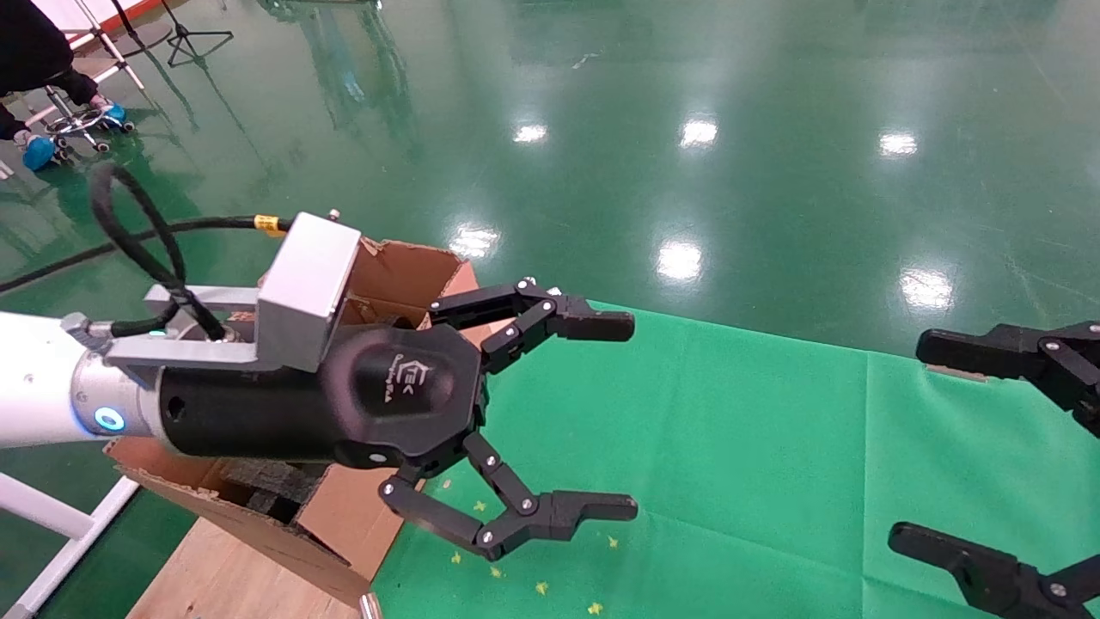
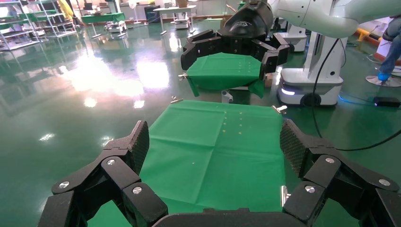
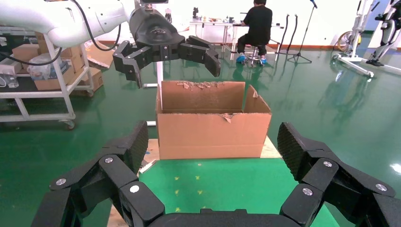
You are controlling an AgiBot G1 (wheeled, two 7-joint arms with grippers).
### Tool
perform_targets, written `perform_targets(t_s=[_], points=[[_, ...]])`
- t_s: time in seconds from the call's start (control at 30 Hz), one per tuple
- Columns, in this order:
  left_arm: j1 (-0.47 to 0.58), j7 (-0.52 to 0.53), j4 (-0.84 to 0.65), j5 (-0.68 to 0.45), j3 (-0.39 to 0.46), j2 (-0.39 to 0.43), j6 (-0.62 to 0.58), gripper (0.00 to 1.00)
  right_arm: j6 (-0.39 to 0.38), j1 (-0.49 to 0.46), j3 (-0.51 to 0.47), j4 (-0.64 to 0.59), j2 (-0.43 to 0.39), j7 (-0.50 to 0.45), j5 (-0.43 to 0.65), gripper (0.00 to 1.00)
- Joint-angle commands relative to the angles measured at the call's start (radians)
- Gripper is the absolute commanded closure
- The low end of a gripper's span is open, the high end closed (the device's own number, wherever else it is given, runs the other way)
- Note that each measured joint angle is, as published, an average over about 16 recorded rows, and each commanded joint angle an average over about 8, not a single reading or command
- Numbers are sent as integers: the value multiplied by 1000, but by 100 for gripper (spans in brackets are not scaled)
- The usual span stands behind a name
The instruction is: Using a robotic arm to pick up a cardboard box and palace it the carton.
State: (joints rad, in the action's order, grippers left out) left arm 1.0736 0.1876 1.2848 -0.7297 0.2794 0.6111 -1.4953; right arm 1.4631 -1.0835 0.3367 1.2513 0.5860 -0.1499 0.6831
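The desk (image 1: 773,447), covered in green cloth, carries the carton (image 3: 213,127) at one end, the landmark for what follows. The carton is a large tan corrugated box with torn upright flaps; in the head view dark foam pieces (image 1: 266,490) show inside it. Its walls look stiff but ragged at the rim, so anything lowered in would need to clear the flaps.

The robotic arm (image 1: 43,387), the robot's left one, hangs above the carton's desk-side edge, with its left gripper (image 1: 601,417) reaching out past that edge over the cloth. Its jaws are spread wide and grasp nothing. The right gripper (image 1: 962,447) hovers over the desk's end well away from the carton, jaws likewise released and empty.

The cardboard box is not visible in any view; the cloth beside the carton shows only small yellow specks (image 1: 541,588). Whether it already lies inside the carton cannot be told. By judgement, a small closed cardboard box would be light, rigid and slightly crushable, with dry faces; it is best gripped across two opposite flat sides near mid-height.
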Motion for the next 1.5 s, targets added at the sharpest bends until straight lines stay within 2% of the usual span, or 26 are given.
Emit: perform_targets(t_s=[0.03,1.5], points=[[0,0,0,0,0,0,0,0,0,0,0,0,0,0,0,0],[1,0,-1,-1,0,0,0,0,0,0,0,0,0,0,0,0]])
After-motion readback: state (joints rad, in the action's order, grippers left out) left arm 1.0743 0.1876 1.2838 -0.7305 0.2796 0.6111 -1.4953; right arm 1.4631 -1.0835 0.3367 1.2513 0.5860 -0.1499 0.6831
